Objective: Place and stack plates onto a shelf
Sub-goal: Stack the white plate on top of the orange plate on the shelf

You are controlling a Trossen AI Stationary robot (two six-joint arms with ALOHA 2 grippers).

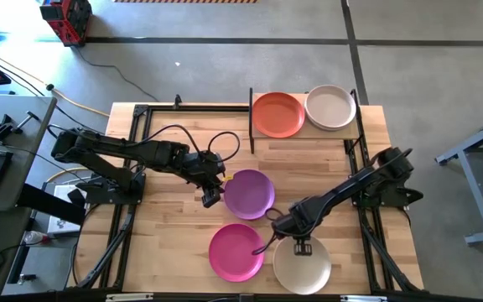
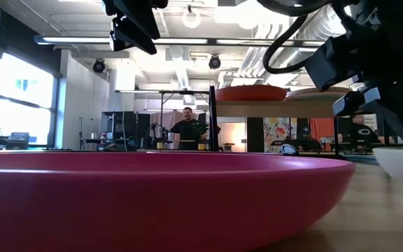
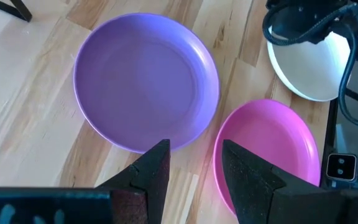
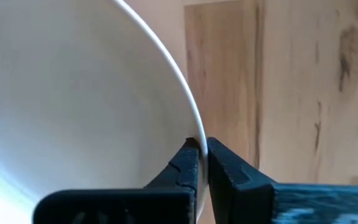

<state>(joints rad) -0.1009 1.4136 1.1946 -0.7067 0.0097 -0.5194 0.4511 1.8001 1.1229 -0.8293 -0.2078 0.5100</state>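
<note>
A: Between the fingers of the right tool (image 4: 202, 163), what sits there?

B: The rim of the round shallow off-white matte plate (image 1: 302, 264). The right tool's dark fingers (image 4: 185, 165) are clenched on that rim, one on the inside of the plate and one on the outside, as the right wrist view shows. From above, the plate lies at the near edge of the light wooden plank bench (image 1: 166, 210), and the right tool (image 1: 285, 225) grips its far rim.

A: And just beside that tool?

B: The round shallow magenta matte plate (image 1: 236, 251) lies flat on the bench on the left arm's side, close to the off-white one but apart from it. Past it, toward the shelf, lies the round shallow purple matte plate (image 1: 249, 193), also flat on the bench.

A: Where is the left tool?

B: The left tool (image 1: 210, 196) hovers over the bench just beside the purple plate's rim. Its fingers (image 3: 151, 174) stand apart, released, with nothing between them. In the left wrist view the purple plate (image 3: 146, 81) lies just ahead of the fingertips, the magenta plate (image 3: 267, 152) next to it.

A: And the shelf?

B: The small raised light-wood board shelf on thin black posts (image 1: 304, 138) stands at the far side of the bench, well apart from both tools. On it rest the round shallow orange matte plate (image 1: 277, 114) and the round shallow cream matte plate (image 1: 330, 107), side by side with their rims about touching.

A: Anything beyond the bench?

B: A person (image 2: 187, 126) shows far off in the room, in the low view.
</note>
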